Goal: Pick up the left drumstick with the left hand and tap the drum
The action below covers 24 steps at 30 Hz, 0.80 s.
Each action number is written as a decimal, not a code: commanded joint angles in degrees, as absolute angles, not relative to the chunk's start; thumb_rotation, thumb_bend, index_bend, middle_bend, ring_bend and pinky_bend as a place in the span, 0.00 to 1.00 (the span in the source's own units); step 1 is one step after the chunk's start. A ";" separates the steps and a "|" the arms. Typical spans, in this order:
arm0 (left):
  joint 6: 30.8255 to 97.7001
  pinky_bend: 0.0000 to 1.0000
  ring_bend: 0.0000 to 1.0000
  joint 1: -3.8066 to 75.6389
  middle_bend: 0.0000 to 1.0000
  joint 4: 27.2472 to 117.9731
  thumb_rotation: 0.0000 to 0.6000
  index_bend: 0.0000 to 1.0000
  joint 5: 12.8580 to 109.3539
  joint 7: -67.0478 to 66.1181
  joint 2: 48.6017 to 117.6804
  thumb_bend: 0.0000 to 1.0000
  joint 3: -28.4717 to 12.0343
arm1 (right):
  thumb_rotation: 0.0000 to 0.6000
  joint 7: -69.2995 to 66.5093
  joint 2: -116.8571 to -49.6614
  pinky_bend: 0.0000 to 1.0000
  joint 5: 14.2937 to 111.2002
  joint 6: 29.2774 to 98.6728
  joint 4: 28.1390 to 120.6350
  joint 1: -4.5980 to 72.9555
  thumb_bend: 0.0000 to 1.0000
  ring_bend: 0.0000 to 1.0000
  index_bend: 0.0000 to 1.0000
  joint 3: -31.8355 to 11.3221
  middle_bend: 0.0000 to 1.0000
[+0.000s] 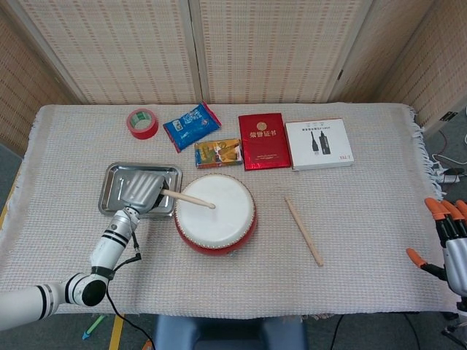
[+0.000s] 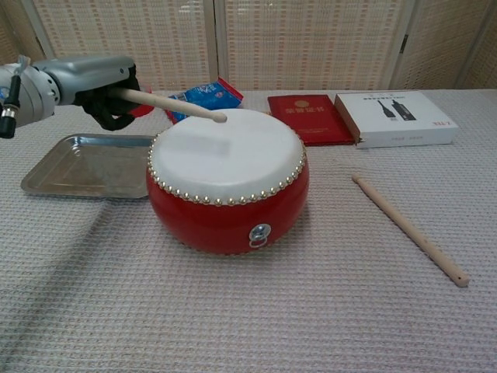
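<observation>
Pick-up's done: the grey left hand point(image 2: 93, 84) grips the pale wooden drumstick point(image 2: 172, 106), tip poised just above the red white-skinned drum point(image 2: 227, 183). The tap itself looks under way, not finished. The orange-tipped right hand point(image 1: 446, 233) hangs off the bench, fingers apart, holding nothing.

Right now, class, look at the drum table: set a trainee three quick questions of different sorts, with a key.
1. True or false: the left hand holds a drumstick.
2. Where does the other drumstick lie? A in the metal tray; B on the cloth right of the red drum; C on the white box.
3. Fill in: the roll of tape is ____.

Key: 1 true; 2 B; 3 red.
</observation>
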<state>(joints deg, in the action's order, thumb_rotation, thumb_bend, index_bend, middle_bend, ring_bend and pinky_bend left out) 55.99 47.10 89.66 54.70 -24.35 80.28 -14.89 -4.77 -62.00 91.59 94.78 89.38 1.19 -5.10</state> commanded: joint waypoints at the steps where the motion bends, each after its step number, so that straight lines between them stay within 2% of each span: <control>1: 56.18 1.00 1.00 46.67 1.00 91.53 1.00 1.00 53.81 -21.29 78.82 0.75 -16.30 | 1.00 -4.76 -62.09 0.07 91.54 94.74 89.34 1.14 0.16 0.00 0.00 -5.04 0.11; 7: 56.97 1.00 1.00 48.59 1.00 85.86 1.00 1.00 57.66 -31.87 81.93 0.75 -10.17 | 1.00 -4.78 -62.18 0.07 91.52 94.91 89.26 0.99 0.16 0.00 0.00 -4.96 0.11; 10: 56.64 1.00 1.00 48.74 1.00 85.31 1.00 1.00 57.17 -33.81 82.81 0.75 -9.06 | 1.00 -4.71 -62.11 0.07 91.52 94.93 89.32 0.94 0.16 0.00 0.00 -4.92 0.11; 13: 57.53 1.00 1.00 48.14 1.00 86.86 1.00 1.00 55.59 -31.53 82.48 0.75 -10.72 | 1.00 -4.69 -62.05 0.07 91.57 95.01 89.36 0.92 0.16 0.00 0.00 -4.93 0.11; 18: 60.53 1.00 1.00 45.94 1.00 90.22 1.00 1.00 53.80 -21.23 81.49 0.75 -16.38 | 1.00 -4.58 -62.14 0.07 91.63 94.90 89.43 1.00 0.16 0.00 0.00 -4.91 0.11; 21: 60.60 1.00 1.00 45.93 1.00 90.21 1.00 1.00 53.42 -20.77 80.98 0.75 -16.86 | 1.00 -4.63 -62.29 0.07 91.60 94.76 89.32 1.05 0.16 0.00 0.00 -4.88 0.11; 24: 60.10 1.00 1.00 46.58 1.00 88.66 1.00 1.00 54.03 -23.13 81.57 0.75 -15.40 | 1.00 -4.68 -62.35 0.07 91.48 94.67 89.26 1.07 0.16 0.00 0.00 -4.90 0.11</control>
<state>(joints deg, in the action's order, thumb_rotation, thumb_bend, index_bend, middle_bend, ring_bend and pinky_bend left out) 59.89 46.51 89.28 54.09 -20.87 81.47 -15.91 -4.67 -62.34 91.48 94.67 89.27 1.07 -4.90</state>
